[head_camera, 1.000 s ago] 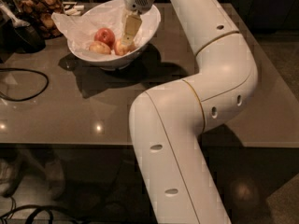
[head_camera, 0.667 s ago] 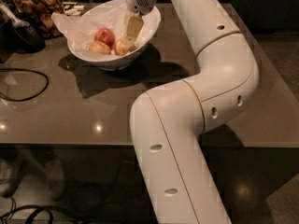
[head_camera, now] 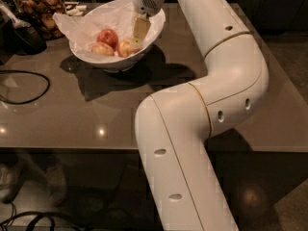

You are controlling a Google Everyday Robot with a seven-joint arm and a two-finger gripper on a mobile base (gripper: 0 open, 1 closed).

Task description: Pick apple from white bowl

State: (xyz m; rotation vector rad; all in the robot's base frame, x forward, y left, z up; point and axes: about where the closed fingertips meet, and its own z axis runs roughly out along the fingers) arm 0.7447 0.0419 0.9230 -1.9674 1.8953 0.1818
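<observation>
The white bowl point(head_camera: 156, 25) stands at the back of the table, lined with white paper. It holds three apples: a deep red one point(head_camera: 108, 35), a paler yellowish one point(head_camera: 101, 49), and the yellow-orange apple with red blush point(head_camera: 124, 47) at the right. My gripper point(head_camera: 136, 37) reaches down into the bowl from above. Its tip is right at the top right of the blushed apple and hides part of it. I cannot see whether it holds the apple.
A glass jar of brown snacks point(head_camera: 41, 11) stands left of the bowl, with a dark object point(head_camera: 21, 37) in front of it. A black cable point(head_camera: 29, 88) loops on the table's left. My arm point(head_camera: 216, 90) spans the right half of the table.
</observation>
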